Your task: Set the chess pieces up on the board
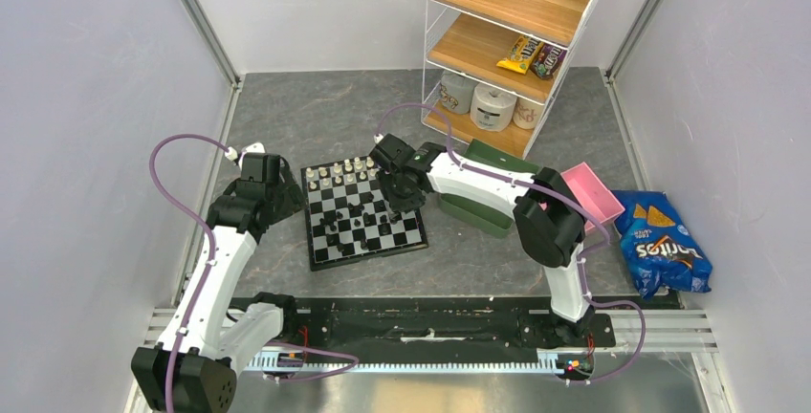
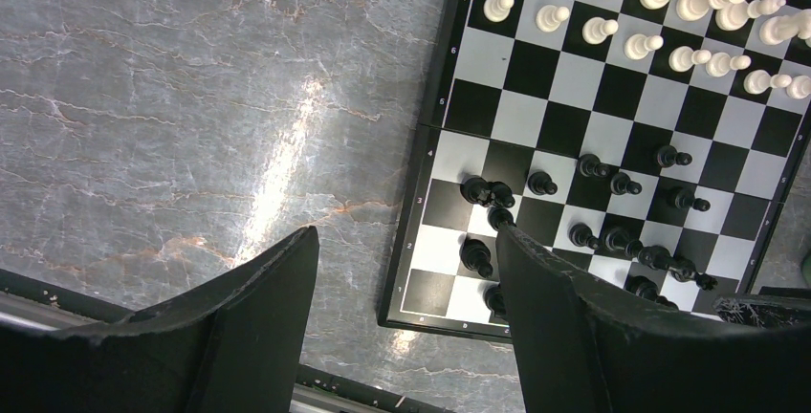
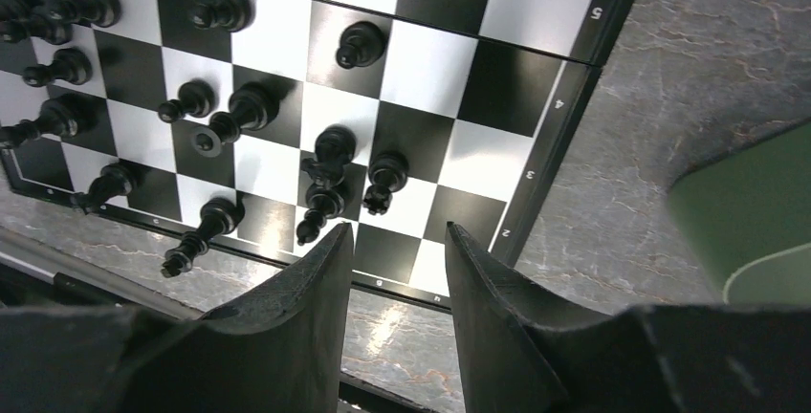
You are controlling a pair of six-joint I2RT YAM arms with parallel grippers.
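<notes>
1. Pale, plain walls (image 1: 86, 97) close the work place on the left, the far side and the right.
2. The table (image 1: 316, 117) is grey with thin stone veins, and it shines a little under the light.
3. A wire rack (image 1: 507, 11) with wooden shelves stands at the far right.
4. The board (image 1: 335, 246) lies flat in the middle of the table, slightly turned. A green tray (image 1: 478, 207) is just beside it on the right, and a pink tray (image 1: 593, 193) lies further right.
5. A blue snack bag (image 1: 665, 250) lies near the right wall.
6. We see the left gripper (image 2: 406, 241) at the board's left edge, with its fingers spread wide and nothing between them.
7. The right gripper (image 3: 399, 236) hangs over the board's right part, with a narrow gap between its fingers and nothing in it.
8. The white pieces (image 1: 339, 172) stand in two rows at the far edge. The black pieces (image 1: 356, 222) are scattered on the near half, and all are standing up.
</notes>
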